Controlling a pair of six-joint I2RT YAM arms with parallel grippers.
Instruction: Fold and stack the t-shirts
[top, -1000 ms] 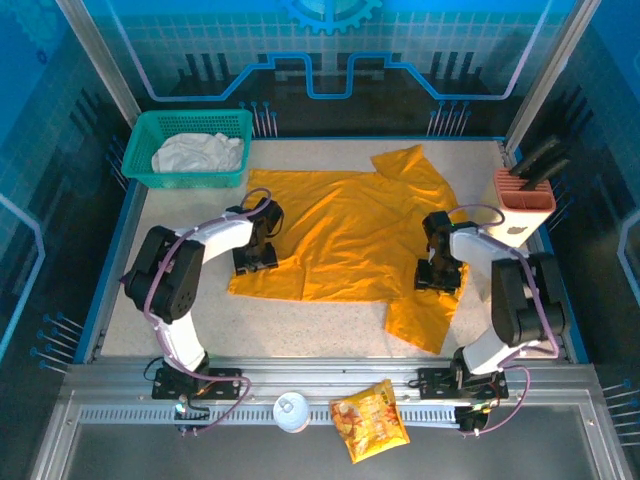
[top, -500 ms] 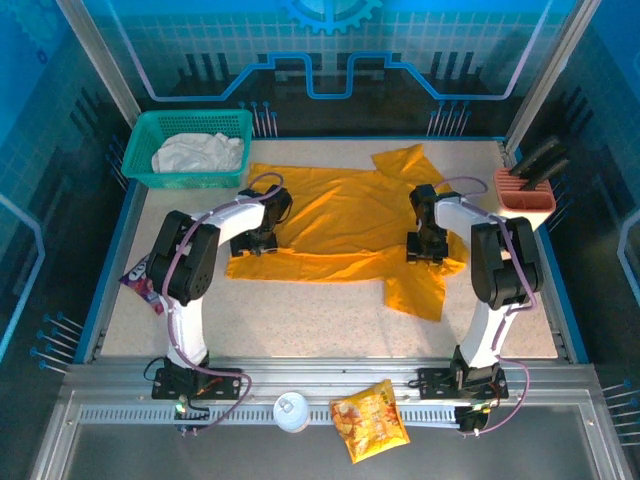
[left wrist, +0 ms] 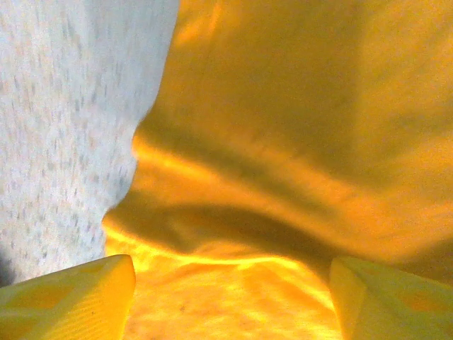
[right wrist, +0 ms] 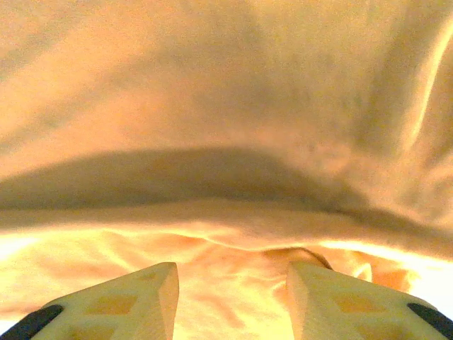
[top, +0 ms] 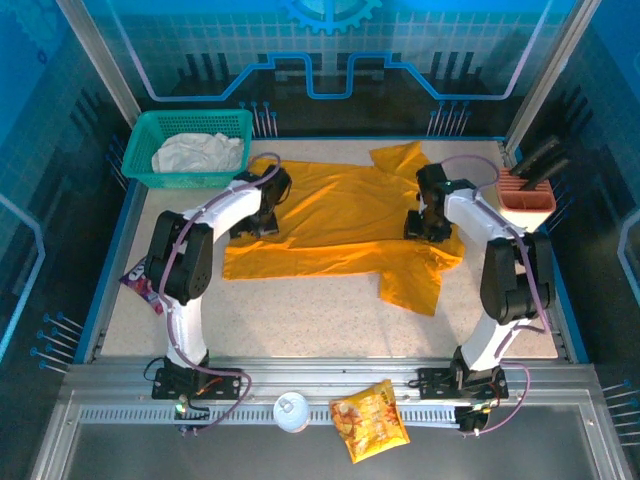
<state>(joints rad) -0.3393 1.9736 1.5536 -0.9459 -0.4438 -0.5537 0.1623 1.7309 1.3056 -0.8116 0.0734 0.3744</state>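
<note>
On the speckled counter (top: 300, 310), ringed by blue panel walls, the mustard t-shirt (top: 340, 220) lies at centre. The off-white t-shirt (top: 197, 153) fills the teal basket (top: 140, 135), upper left. The left claw (top: 258, 225) is spread wide over cloth; I cannot tell whether the right claw (top: 425, 228) grips.

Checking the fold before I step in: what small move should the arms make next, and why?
Probably open the right gripper and lift both clear: the mustard t-shirt looks doubled over beneath them, the left gripper stands open, while cloth bunches between the right's fingers.
</note>
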